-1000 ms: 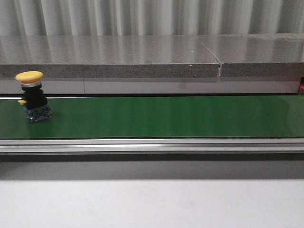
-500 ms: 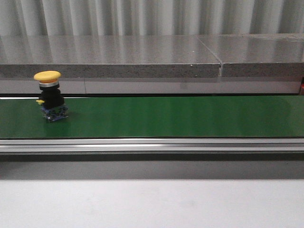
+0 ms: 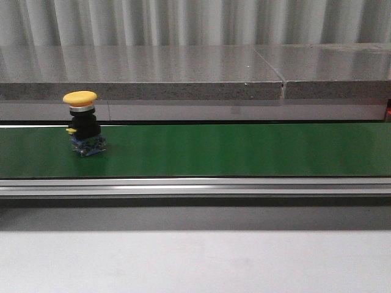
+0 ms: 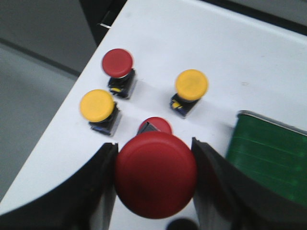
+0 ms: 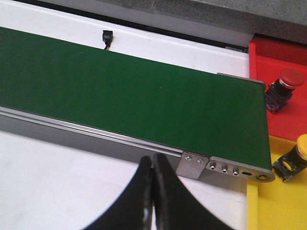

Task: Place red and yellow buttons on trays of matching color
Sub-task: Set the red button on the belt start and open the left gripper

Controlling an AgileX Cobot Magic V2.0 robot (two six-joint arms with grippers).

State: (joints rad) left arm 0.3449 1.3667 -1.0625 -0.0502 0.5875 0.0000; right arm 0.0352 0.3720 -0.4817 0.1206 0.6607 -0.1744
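A yellow button (image 3: 82,122) stands upright on the green belt (image 3: 232,149) at the left of the front view. My left gripper (image 4: 154,163) is shut on a red button (image 4: 156,174), lifted above the white table. Below it stand a red button (image 4: 118,64), two yellow buttons (image 4: 98,106) (image 4: 191,86), and another red button (image 4: 158,126) partly hidden by the held one. My right gripper (image 5: 152,165) is shut and empty, over the white table by the belt's end. A red tray (image 5: 280,110) holds a red button (image 5: 283,87); a yellow tray (image 5: 278,201) holds a yellow button (image 5: 295,160).
A grey stone ledge (image 3: 183,76) runs behind the belt. An aluminium rail (image 3: 195,186) edges the belt's near side. The belt's other end (image 4: 268,153) lies beside the loose buttons. A small black cable plug (image 5: 107,38) sits on the white surface behind the belt.
The yellow button on the belt has travelled to the right, roughly 70 pixels in the front view, still upright. Nothing else differs in that view.
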